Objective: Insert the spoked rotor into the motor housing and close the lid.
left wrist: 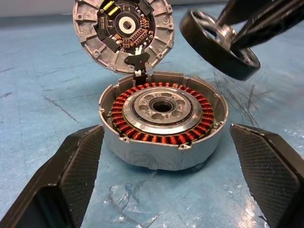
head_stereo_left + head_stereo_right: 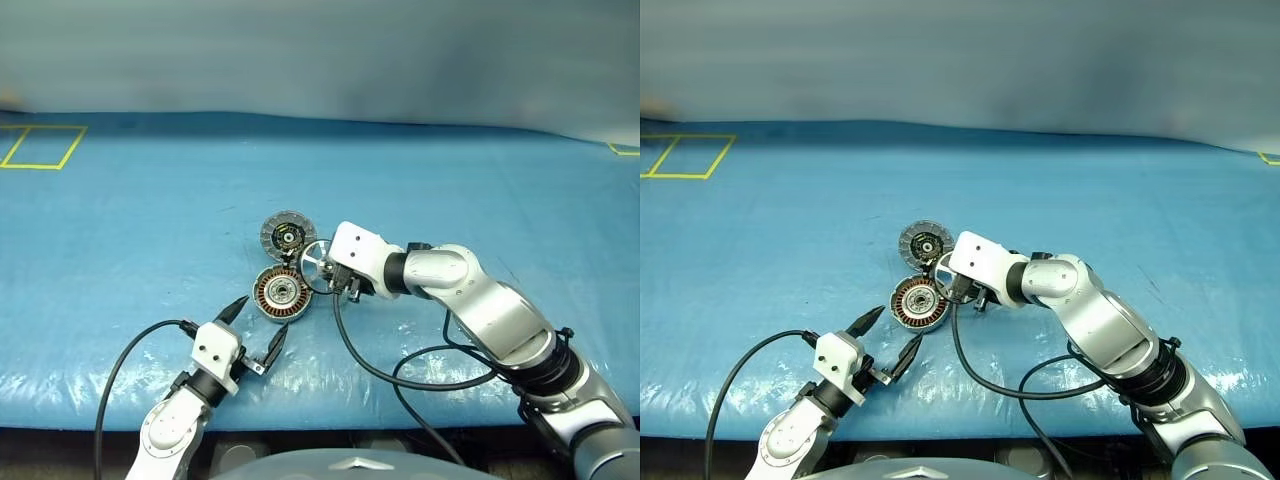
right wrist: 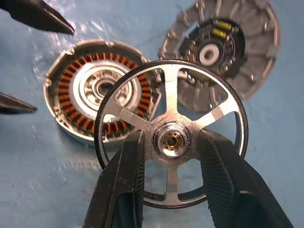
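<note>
The right gripper (image 3: 170,142) pinches the thin dark spoked rotor (image 3: 170,133) by its silver hub beside the copper-wound silver motor housing (image 1: 164,118), where a tilted descent could jam it; left gripper (image 2: 252,326) gapes empty.

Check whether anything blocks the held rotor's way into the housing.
Nothing visible does. The right gripper holds the spoked rotor by its hub, off the table beside the motor housing, whose windings lie uncovered. The lid lies open behind, and the open left gripper waits short of the housing.
</note>
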Available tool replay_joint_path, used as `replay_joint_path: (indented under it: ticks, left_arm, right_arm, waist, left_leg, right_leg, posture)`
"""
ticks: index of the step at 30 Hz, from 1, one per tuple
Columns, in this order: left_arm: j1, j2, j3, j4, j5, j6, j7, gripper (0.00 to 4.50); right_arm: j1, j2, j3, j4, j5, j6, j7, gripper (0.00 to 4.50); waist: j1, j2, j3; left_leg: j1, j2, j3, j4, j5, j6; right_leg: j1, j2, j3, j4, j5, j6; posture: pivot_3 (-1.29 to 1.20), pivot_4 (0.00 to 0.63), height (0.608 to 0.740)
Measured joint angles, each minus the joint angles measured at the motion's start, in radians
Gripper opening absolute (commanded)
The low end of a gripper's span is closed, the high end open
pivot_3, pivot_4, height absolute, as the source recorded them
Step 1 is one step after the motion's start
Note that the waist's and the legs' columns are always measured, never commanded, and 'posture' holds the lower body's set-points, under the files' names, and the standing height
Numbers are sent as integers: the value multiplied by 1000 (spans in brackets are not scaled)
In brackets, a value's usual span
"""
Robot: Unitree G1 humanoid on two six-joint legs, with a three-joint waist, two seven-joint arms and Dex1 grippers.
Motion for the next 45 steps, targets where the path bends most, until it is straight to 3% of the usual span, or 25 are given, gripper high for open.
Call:
replay_joint_path:
  ticks: [20, 38, 45]
  left_arm:
    - [16, -7, -1, 27, 9, -25, 3, 4500]
    - [15, -9, -1, 35, 10, -45, 4, 4500]
    - [19, -11, -1, 35, 11, -44, 9, 4500]
  right_arm:
    - [-58, 109, 118, 70, 53, -19, -5, 1318]
    - [-58, 112, 159, 166, 13, -79, 5, 1318]
    - [-58, 102, 172, 162, 13, -80, 21, 3609]
  waist:
    - [-3, 0, 0]
    - [-3, 0, 0]
    - [-3, 0, 0]
  left_leg:
    - [0, 0, 0, -1, 0, 0]
    - [0, 0, 0, -1, 0, 0]
    - [0, 0, 0, -1, 0, 0]
  right_leg:
    - [-1, 0, 0, 0, 0, -1]
    - [-1, 0, 0, 0, 0, -1]
    - [-1, 0, 0, 0, 0, -1]
  posture:
    - [0, 150, 740]
    - [0, 150, 740]
    - [0, 150, 740]
